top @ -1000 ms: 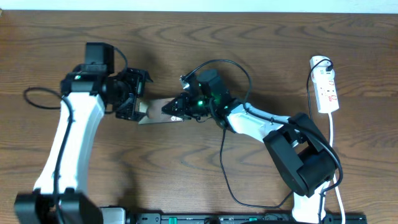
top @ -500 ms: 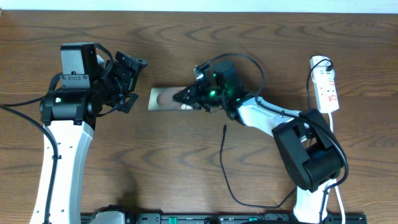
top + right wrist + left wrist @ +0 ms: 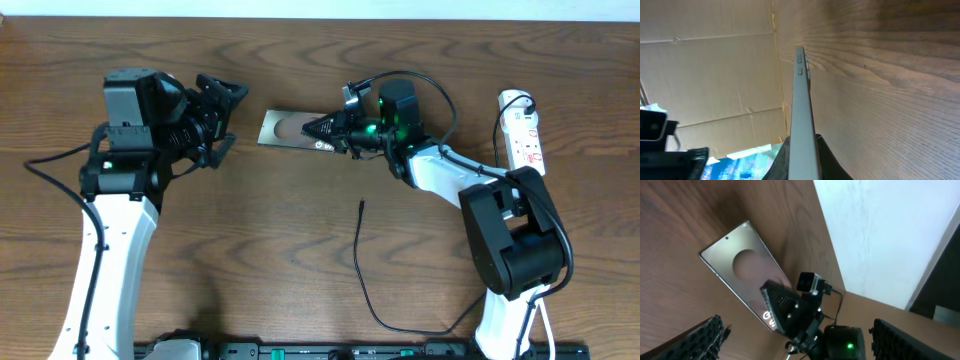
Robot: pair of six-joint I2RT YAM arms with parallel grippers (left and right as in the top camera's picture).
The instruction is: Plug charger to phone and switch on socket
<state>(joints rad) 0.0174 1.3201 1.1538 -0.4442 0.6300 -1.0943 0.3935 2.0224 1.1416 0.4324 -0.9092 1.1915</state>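
The phone (image 3: 287,130), a flat silver-grey slab with a darker oval, is held by its right end in my right gripper (image 3: 330,131), which is shut on it. The left wrist view shows its face and white lettering (image 3: 742,277). The right wrist view shows it edge-on (image 3: 801,105) between the fingers (image 3: 801,152). My left gripper (image 3: 218,120) is open and empty, left of the phone with a gap between them; its fingers frame the left wrist view (image 3: 795,345). The charger cable (image 3: 360,270) lies on the table, its plug tip (image 3: 361,205) free below the phone. The white socket (image 3: 524,140) lies at the far right.
The brown wooden table (image 3: 250,260) fills the view, with its back edge against a white wall (image 3: 320,8). The socket's white lead (image 3: 533,215) runs down the right side. A thick black robot cable (image 3: 55,165) loops at the left.
My right gripper has carried the phone up and to the right. My left gripper has risen and moved toward the table's back edge, open.
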